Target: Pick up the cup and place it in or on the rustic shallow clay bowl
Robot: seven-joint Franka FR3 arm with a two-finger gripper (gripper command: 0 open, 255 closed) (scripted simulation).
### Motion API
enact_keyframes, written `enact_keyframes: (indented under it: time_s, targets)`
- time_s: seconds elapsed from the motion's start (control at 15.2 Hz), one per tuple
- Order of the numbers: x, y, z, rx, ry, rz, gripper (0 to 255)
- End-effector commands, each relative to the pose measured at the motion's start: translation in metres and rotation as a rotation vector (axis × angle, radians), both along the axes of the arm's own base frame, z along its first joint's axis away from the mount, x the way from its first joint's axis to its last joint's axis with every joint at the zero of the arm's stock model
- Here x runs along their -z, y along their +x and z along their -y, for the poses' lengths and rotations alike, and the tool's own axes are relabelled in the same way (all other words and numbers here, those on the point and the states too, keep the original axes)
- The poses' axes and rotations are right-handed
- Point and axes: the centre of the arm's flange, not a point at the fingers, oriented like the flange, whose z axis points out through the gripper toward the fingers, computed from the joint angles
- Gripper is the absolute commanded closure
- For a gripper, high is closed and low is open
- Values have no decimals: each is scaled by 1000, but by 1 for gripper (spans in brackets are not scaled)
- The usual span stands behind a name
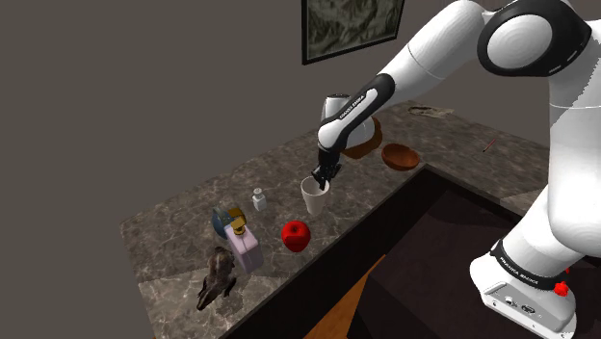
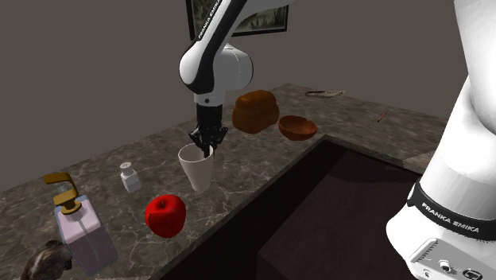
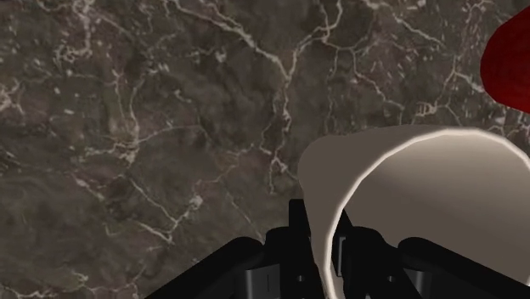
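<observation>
A white cup stands upright on the dark marble counter. My black gripper comes down onto its rim, one finger inside and one outside, shut on the cup's wall. The shallow brown clay bowl sits farther along the counter near its front edge, toward the shoulder view's right of the cup and apart from it.
A brown loaf-like lump lies just behind the bowl. A red apple, a small white bottle, a soap dispenser and a dark figurine stand to the shoulder view's left of the cup.
</observation>
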Motion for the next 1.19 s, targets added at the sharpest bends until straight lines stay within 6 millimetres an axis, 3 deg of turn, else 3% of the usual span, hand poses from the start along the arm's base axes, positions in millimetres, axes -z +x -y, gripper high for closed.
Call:
enact_keyframes:
  time_s: [0.0,1.12]
  targets:
    - [1,-1,0,-1,0,-3,255]
    - [-83,-1,0,-1,0,-3,255]
